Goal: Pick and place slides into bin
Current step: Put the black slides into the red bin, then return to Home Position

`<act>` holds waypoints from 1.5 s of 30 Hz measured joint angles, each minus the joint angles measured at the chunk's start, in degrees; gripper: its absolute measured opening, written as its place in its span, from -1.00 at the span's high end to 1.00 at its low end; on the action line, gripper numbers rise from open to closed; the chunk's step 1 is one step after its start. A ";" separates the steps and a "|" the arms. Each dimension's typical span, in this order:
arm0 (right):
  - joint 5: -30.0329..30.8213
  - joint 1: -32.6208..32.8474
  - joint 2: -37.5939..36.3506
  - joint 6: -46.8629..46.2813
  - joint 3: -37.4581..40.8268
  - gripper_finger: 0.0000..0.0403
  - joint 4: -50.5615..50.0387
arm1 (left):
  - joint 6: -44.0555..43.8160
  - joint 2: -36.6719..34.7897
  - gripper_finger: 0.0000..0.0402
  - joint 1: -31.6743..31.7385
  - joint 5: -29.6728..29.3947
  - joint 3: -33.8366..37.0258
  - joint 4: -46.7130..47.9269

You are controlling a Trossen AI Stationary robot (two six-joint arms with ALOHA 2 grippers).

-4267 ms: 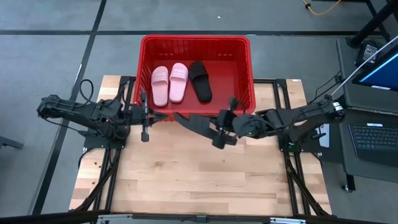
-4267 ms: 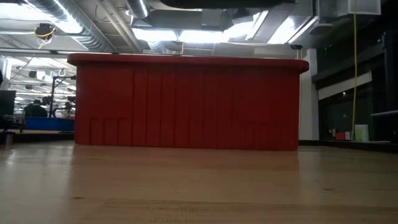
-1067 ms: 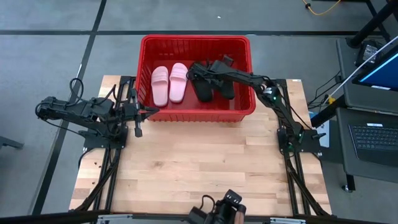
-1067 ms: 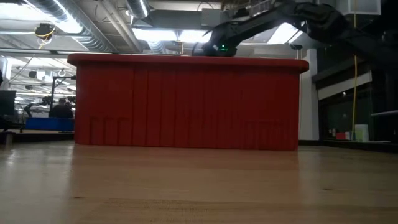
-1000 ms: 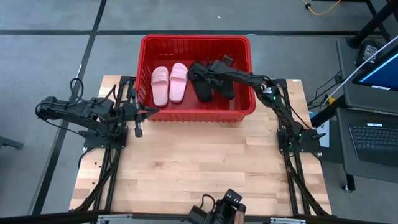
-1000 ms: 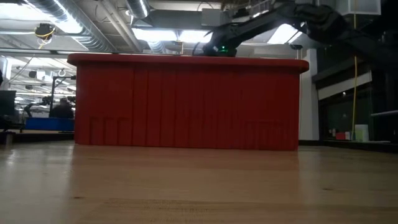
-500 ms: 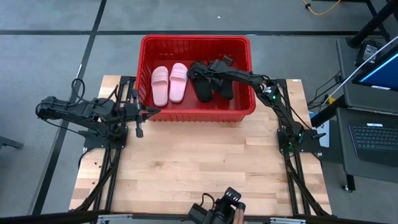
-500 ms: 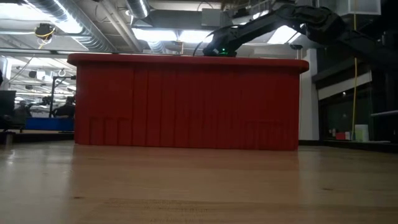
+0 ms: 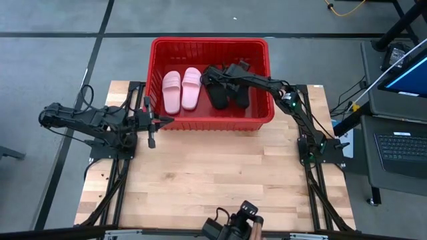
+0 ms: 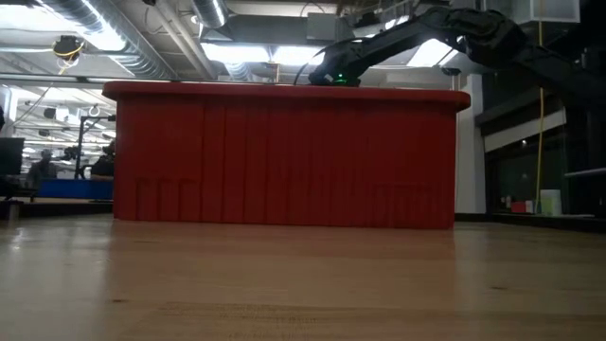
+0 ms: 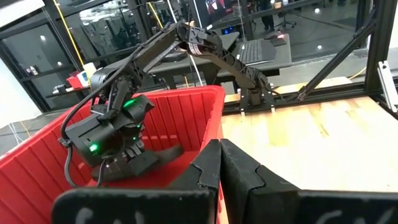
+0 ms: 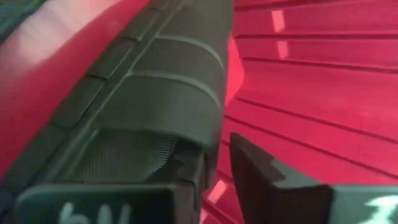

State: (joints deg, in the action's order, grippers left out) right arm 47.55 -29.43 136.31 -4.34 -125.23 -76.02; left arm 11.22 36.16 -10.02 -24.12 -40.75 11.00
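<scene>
The red bin (image 9: 210, 41) stands at the table's far edge and fills the low view (image 10: 284, 156). On its floor lie two pale pink slides (image 9: 172, 91) (image 9: 191, 87), a black slide (image 9: 215, 91) and a second black slide (image 9: 241, 98). My right gripper (image 9: 230, 81) reaches down into the bin from the right, open, at the second black slide (image 12: 155, 93). My left gripper (image 9: 150, 125) hangs shut and empty beside the bin's near left corner (image 11: 221, 165). My right gripper stands open at the second black slide's side edge (image 12: 199, 143), slanting down from the table's right. One finger (image 12: 267, 180) is off the slide, with red bin floor between them. The other finger shows right at the slide; whether that one touches it I cannot tell.
Bare wooden tabletop (image 9: 213, 173) stretches from the bin to the near edge. A dark device (image 9: 233, 227) sits at that near edge. To the right of the table a laptop (image 9: 400, 147) rests on a stand. People show far off in the room (image 10: 104, 166).
</scene>
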 joint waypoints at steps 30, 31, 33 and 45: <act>-1.60 2.34 -0.11 6.20 -0.02 0.25 -1.15 | -0.18 0.00 0.99 -0.01 0.02 0.00 -0.01; -1.60 2.36 -0.11 6.19 -0.02 0.25 -1.40 | -0.18 0.00 0.99 0.00 0.02 0.00 0.00; -1.60 2.36 -0.11 6.24 -0.02 0.25 -1.87 | -0.19 0.00 0.98 -0.01 0.02 0.00 0.00; -1.43 2.21 -0.37 8.81 -9.88 0.25 -3.44 | -0.74 0.00 0.99 -0.02 0.02 0.00 0.01</act>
State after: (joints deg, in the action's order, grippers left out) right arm 46.12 -27.22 135.94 4.47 -135.11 -79.46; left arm 10.48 36.16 -10.04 -24.10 -40.75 11.00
